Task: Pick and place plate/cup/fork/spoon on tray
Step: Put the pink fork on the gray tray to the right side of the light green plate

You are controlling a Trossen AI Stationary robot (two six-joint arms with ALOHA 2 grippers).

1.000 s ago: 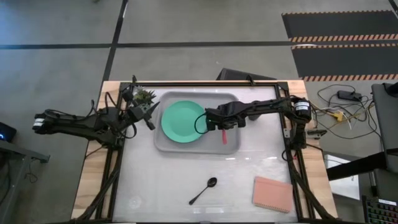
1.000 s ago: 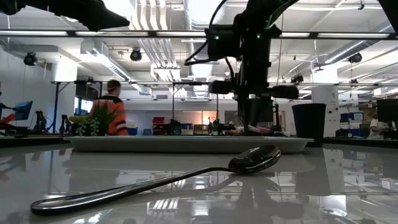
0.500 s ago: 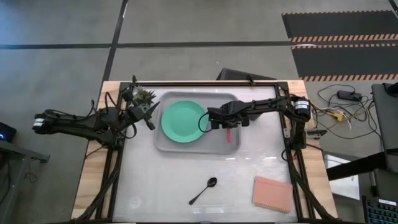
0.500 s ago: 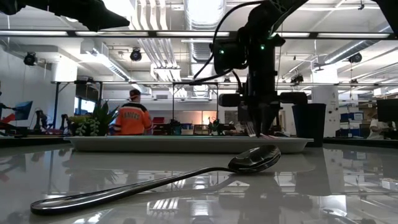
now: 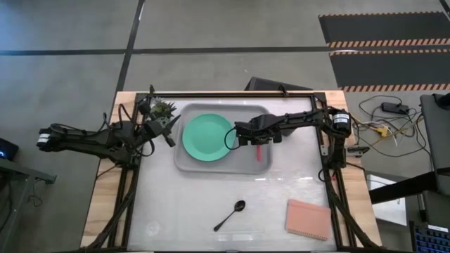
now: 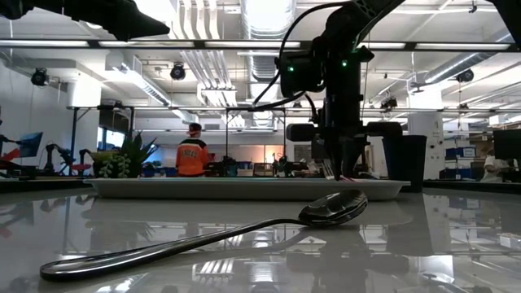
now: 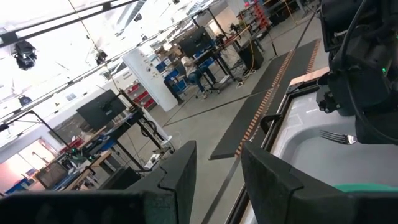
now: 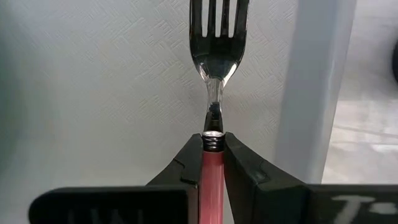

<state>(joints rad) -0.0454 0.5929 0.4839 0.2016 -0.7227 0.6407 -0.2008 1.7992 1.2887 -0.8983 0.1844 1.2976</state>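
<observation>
Toward far edge of tabletop: right gripper (image 5: 257,143) clamps pink-handled silver-tined fork (image 8: 213,118) low over light-grey rectangular tray (image 5: 211,163), beside mint-green round plate (image 5: 206,136). Risk: early release, fork bounces over rim. Left gripper (image 5: 167,130) parted, idle at far-left corner.

Fork (image 8: 213,93) tine tips beyond the right wrist picture's edge (pink handle's far end likewise)
</observation>
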